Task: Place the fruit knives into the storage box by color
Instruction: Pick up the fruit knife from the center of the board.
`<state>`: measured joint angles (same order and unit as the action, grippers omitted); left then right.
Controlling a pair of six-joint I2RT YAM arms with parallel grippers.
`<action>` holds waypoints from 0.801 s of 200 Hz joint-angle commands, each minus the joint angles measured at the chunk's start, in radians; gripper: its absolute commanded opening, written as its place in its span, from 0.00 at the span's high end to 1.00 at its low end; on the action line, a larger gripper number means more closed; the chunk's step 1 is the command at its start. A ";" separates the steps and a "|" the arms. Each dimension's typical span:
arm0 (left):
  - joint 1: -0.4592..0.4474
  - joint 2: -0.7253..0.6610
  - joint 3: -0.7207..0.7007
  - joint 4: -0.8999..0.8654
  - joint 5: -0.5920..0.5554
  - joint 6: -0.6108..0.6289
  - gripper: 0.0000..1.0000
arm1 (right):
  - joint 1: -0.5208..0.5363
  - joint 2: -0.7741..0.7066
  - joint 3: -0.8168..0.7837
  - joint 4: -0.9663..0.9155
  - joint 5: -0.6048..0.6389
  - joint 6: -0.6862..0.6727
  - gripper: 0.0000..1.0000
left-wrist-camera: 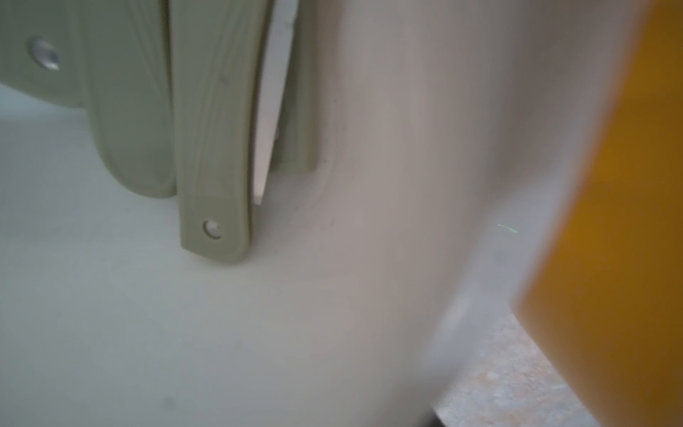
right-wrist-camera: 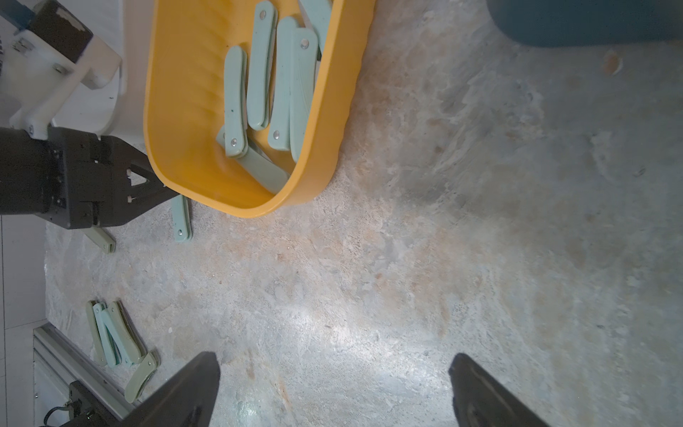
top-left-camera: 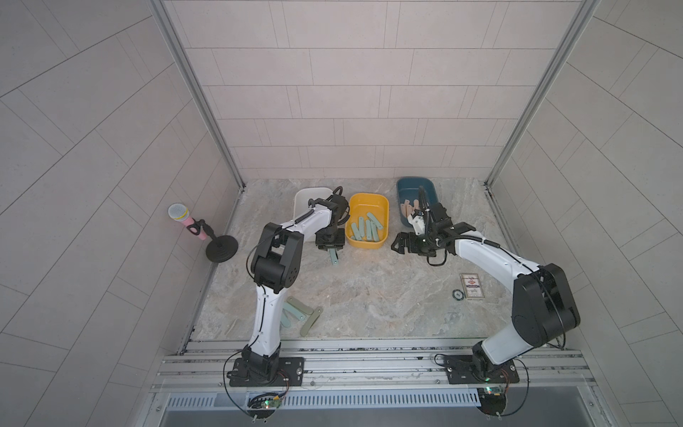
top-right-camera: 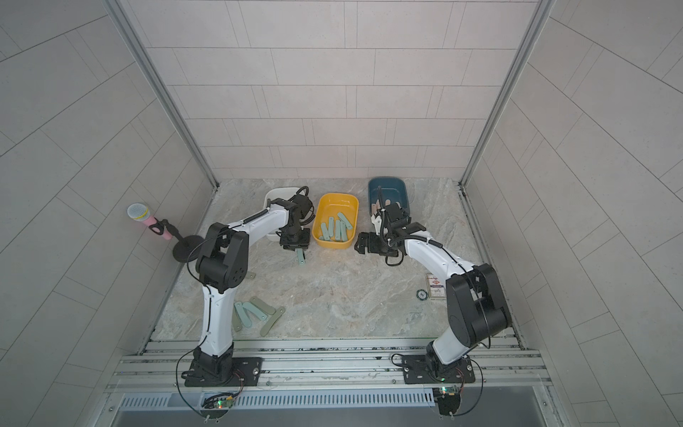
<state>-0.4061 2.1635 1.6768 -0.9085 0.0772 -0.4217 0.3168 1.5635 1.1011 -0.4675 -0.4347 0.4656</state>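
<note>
Three storage boxes stand along the far edge of the table (top-left-camera: 369, 295): a white box (top-left-camera: 312, 197) at 11 o'clock, a yellow box (top-left-camera: 364, 205) at 12 and a blue box (top-left-camera: 410, 186) at 1. The yellow box holds several light teal fruit knives (right-wrist-camera: 260, 66) lying roughly side by side, with one crosswise beneath them. The blue box holds peach-pink knives (top-left-camera: 406, 210), partly hidden by my right arm. In the white box, olive-green knives (left-wrist-camera: 214, 148) overlap one another, seen close up in the left wrist view. More olive and teal knives lie in a loose pile (top-left-camera: 299, 314) on the table at 7 o'clock, beside my left arm.

Each knife is a flat matte bar with rounded ends and a small metal-rimmed hole near one end.

My left gripper (top-left-camera: 331, 251) points down at 8 o'clock of the yellow box. Its fingertips are drawn close together over one end of a light teal knife (right-wrist-camera: 182, 222), whose other end points toward 6 o'clock. I cannot tell whether they pinch it. My right gripper (right-wrist-camera: 334, 356) hangs over bare table at 4 o'clock of the yellow box, its fingers spread wide with nothing between them.

At 4 o'clock on the table lies a small printed card (top-left-camera: 472, 286) with a red mark, its lettering too small to read. A round black disc (top-left-camera: 457, 294) sits just beside it, on its 9 o'clock side.
</note>
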 commanded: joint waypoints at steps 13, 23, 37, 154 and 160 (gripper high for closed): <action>-0.007 0.059 -0.017 -0.035 0.000 -0.003 0.61 | -0.002 -0.016 0.011 -0.002 -0.009 0.002 0.00; -0.007 0.059 -0.017 -0.035 0.005 -0.005 0.64 | -0.005 -0.016 0.010 -0.003 -0.009 0.002 0.00; -0.007 0.058 -0.020 -0.039 0.006 -0.005 0.66 | -0.008 -0.020 0.011 -0.004 -0.012 0.002 0.00; -0.010 -0.173 -0.087 -0.102 0.035 -0.018 0.93 | -0.019 -0.036 0.004 0.006 0.012 0.015 0.00; -0.012 -0.196 -0.109 -0.101 0.037 -0.019 0.93 | -0.018 -0.037 -0.001 0.011 0.013 0.020 0.00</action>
<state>-0.4118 2.0865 1.6257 -0.9611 0.1036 -0.4297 0.3004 1.5631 1.1011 -0.4675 -0.4397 0.4728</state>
